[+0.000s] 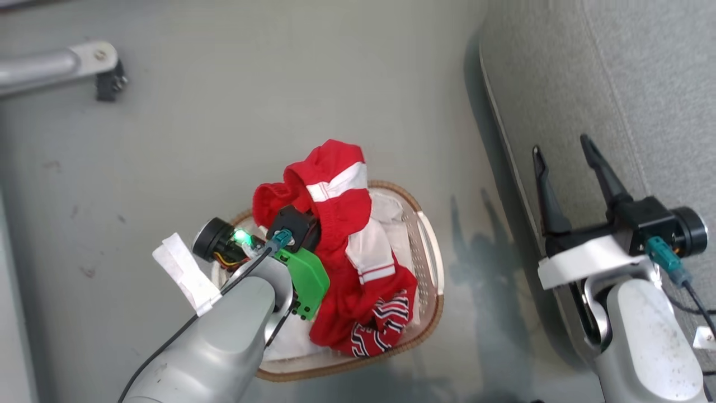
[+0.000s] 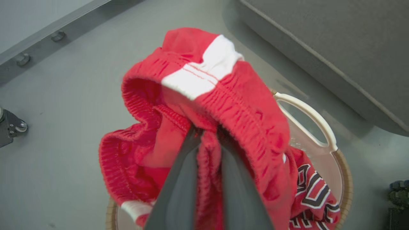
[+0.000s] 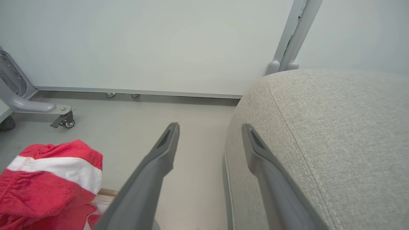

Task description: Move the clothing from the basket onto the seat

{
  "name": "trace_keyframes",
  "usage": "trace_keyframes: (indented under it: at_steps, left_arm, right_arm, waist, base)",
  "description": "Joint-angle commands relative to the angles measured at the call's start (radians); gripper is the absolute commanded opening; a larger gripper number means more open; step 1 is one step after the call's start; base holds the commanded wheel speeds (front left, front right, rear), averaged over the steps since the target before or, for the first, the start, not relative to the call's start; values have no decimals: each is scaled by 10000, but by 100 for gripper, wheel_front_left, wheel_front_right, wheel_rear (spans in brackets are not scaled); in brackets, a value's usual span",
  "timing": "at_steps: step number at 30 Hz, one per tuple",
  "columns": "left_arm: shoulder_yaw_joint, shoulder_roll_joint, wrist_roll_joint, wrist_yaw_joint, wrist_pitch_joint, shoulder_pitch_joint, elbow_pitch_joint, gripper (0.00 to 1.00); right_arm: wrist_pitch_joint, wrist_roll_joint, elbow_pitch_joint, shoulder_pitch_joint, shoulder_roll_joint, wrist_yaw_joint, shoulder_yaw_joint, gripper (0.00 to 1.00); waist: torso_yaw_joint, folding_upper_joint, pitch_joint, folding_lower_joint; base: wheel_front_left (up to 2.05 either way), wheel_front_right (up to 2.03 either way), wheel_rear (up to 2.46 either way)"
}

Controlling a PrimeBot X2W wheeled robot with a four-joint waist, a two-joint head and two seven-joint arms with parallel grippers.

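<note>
At the bottom centre of the left wrist view, the left gripper (image 2: 207, 133) has its two dark fingers drawn almost together, nipping a fold of the red clothing (image 2: 230, 95) between the tips. Around the nip the cloth bunches up. A gathered elastic waistband curls across the middle of the frame, crossed by a broad white band near the top. At the lower right, black-and-white lettered trim lies inside the basket (image 2: 319, 123), whose pale handle and brown woven rim curve beside it.

The head view hides this nip, since the wrist and its green bracket (image 1: 306, 282) sit over the fingers. It shows the whole pile instead: the waistband stands above the basket's upper rim at the centre, with white panels below it and striped trim at the bottom. The white liner (image 1: 291, 342) shows at the lower left. The basket stands on the grey floor (image 1: 251, 101), just left of the seat (image 1: 615, 84) at the frame's right edge.

The right gripper (image 1: 561, 144), at the right of the head view, has its fingers spread wide and holds nothing. Its own wrist view adds the seat's rounded grey top with a stitched seam, a pale wall (image 3: 143, 41) across the top, and a corner of the red and white cloth at the lower left.
</note>
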Motion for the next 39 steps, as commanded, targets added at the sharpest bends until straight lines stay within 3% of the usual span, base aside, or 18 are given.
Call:
trace_keyframes:
  at_steps: [1, 13, 26, 39]
  left_arm:
    - [25, 148, 181, 20, -17, 221, -270, 0]
    - [-296, 917, 801, -333, 51, -989, -2196, 0]
    - [-725, 1529, 465, -493, 1103, -3106, -4131, 0]
    - [-958, 1283, -249, -500, 1806, -4198, -5100, 0]
  right_arm:
    - [-21, -112, 76, 341, -45, -6, -36, 100]
    - [-21, -196, 379, 1484, -43, -6, 284, 100]
    - [-21, -212, 433, 1415, -44, -7, 1321, 100]
    - [-21, -197, 617, -102, -45, -8, 3260, 100]
  waist:
    - [711, 0, -1549, 0]
    - [962, 0, -3651, 0]
    - [841, 0, -4671, 0]
    - [1067, 0, -5006, 0]
  base:
    - [0, 0, 0]
    - [0, 0, 0]
    - [0, 0, 0]
    - [0, 0, 0]
